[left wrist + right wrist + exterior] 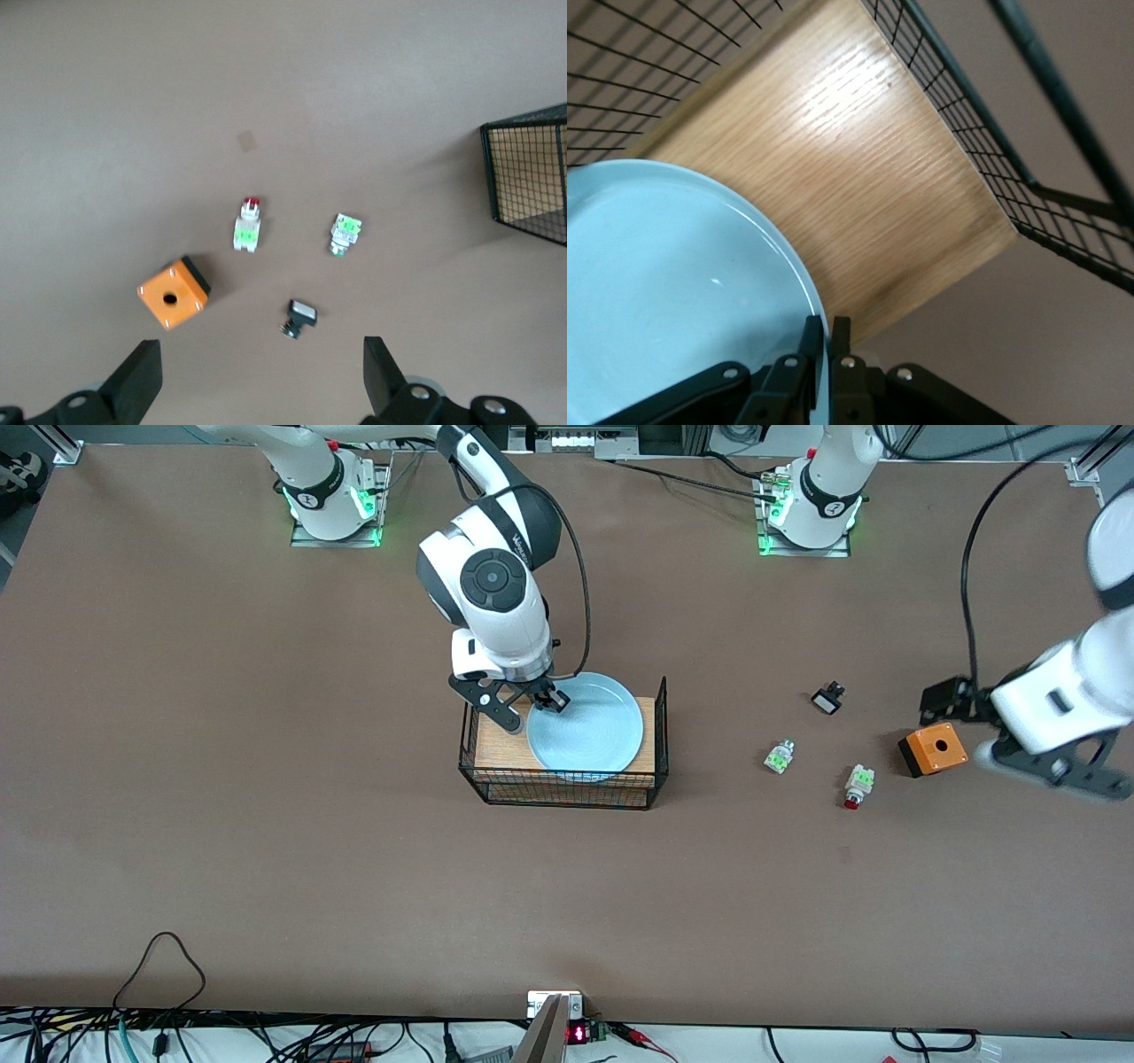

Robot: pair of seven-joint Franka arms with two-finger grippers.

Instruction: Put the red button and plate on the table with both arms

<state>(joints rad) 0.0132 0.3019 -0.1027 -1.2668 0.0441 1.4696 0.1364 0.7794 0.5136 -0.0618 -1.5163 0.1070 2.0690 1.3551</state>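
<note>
The pale blue plate (585, 735) lies on the wooden top of a black wire rack. My right gripper (554, 700) is shut on the plate's rim at the edge toward the robots; in the right wrist view its fingers (827, 323) pinch the rim of the plate (673, 283). The red button (857, 786) lies on the brown table (266, 779) toward the left arm's end, and also shows in the left wrist view (247, 226). My left gripper (961, 731) hangs open and empty over the table beside an orange box, with wide-spread jaws in its wrist view (260, 354).
The wire rack (567, 788) stands mid-table; its wooden top (859, 150) shows beside the plate. An orange box (933, 749), a green-patched piece without red tip (779, 756) and a small black-and-white piece (827, 698) lie near the red button.
</note>
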